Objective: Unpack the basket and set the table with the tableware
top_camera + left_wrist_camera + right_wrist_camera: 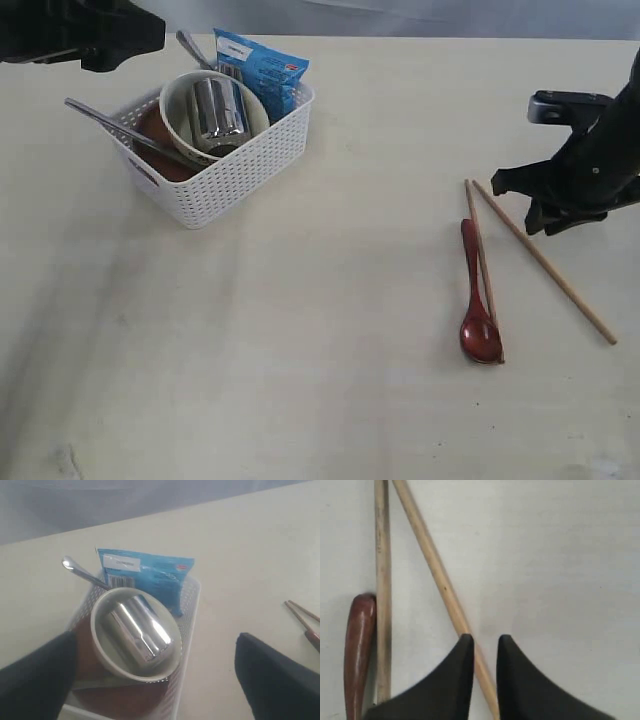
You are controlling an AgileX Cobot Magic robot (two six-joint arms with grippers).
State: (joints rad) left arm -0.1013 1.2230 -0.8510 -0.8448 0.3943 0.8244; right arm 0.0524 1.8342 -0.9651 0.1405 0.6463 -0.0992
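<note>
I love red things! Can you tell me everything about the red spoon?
The spoon is dark red and shiny, maybe lacquered wood or plastic. It has a slim handle and a rounded bowl that seems to face up. It lies flat on the table, far from the basket. One chopstick lies along it, touching it. No fingers hold it.

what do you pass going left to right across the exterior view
white basket holding the cream bowl, steel cup and blue packet → dark red spoon with one chopstick against it → right gripper over the slanted second chopstick
</note>
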